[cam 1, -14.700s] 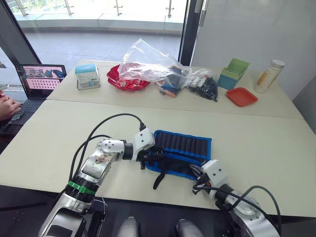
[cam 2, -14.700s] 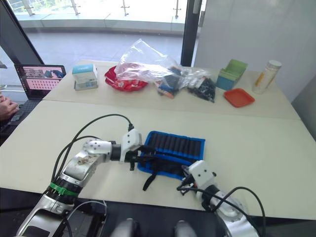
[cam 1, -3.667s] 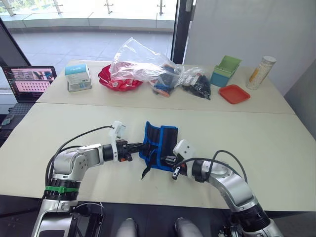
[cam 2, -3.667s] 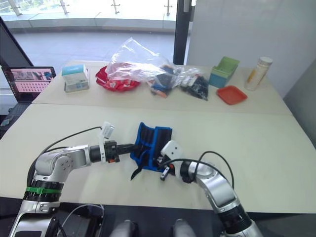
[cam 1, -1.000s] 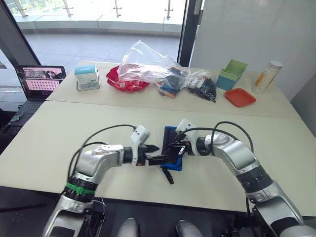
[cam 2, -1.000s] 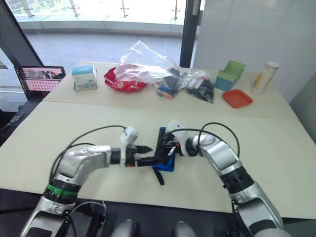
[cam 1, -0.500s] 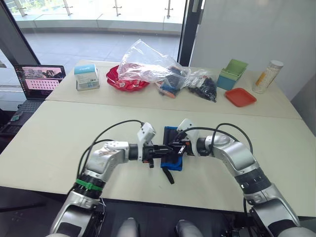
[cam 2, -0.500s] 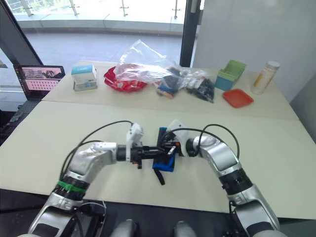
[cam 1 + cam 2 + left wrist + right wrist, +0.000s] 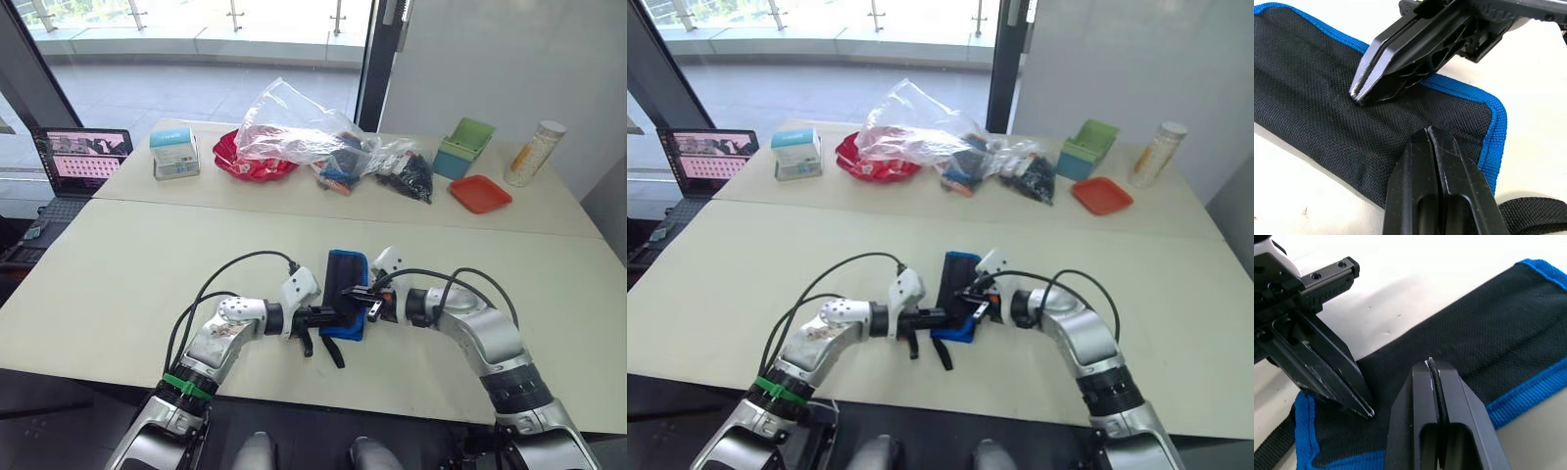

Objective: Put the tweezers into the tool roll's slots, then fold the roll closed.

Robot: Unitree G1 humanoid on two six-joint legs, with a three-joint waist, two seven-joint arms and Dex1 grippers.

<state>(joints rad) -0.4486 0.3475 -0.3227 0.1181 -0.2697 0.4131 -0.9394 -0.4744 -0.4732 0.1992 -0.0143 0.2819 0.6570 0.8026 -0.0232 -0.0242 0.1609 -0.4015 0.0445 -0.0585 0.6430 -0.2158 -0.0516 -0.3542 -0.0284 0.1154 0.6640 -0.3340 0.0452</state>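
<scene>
Here the tool roll (image 9: 345, 293) lies folded on the counter (image 9: 147, 264); left gripper (image 9: 1431, 139) and right gripper (image 9: 1436, 374), jaws together, press it flat. Next: withdraw without unfolding.

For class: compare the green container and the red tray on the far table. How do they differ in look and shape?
The green container is pale green with a teal base; the red tray is orange-red. The green container has tall walls and stands high; the red tray is shallow and lies low. The green container sits farther from the robot than the red tray. Both are squarish and open-topped.
</scene>
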